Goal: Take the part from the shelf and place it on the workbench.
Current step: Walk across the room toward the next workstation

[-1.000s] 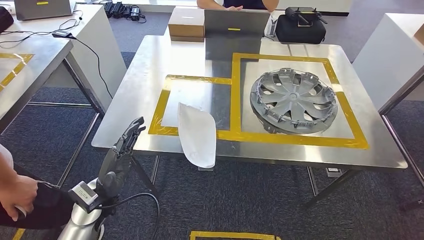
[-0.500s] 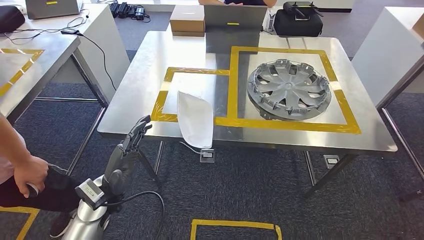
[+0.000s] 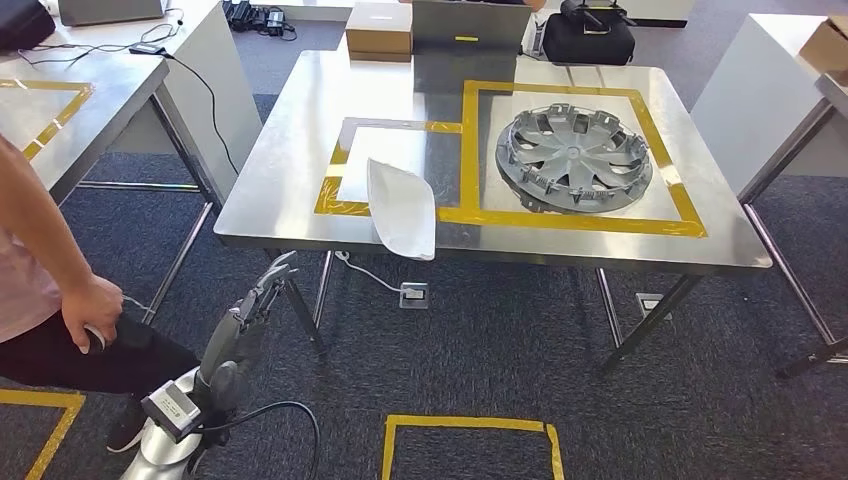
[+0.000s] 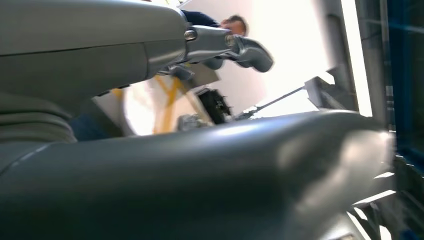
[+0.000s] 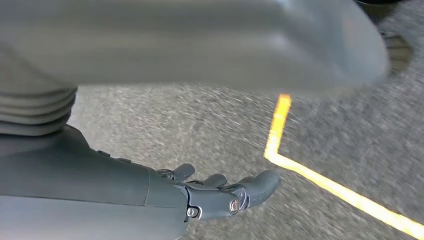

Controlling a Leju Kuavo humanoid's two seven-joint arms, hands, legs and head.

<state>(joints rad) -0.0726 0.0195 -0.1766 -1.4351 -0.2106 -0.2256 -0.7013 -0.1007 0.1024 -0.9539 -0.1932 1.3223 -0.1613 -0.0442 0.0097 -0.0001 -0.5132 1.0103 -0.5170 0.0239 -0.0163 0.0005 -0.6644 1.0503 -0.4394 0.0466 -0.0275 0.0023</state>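
Head view: white part (image 3: 402, 208) overhangs workbench (image 3: 290, 150) edge; far end visible

Head view looks down at the workbench (image 3: 300, 150); both wrist views sit close behind their hands.

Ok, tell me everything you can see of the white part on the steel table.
The white part is a smooth, glossy shell, plastic by its look, long and curved, narrow at its far end and broad at the rounded near end. It lies flat on the steel table, across the near side of the smaller yellow tape square, with its broad end reaching past the table's front edge. Nothing holds it; the wheel cover lies apart from it, to its right.
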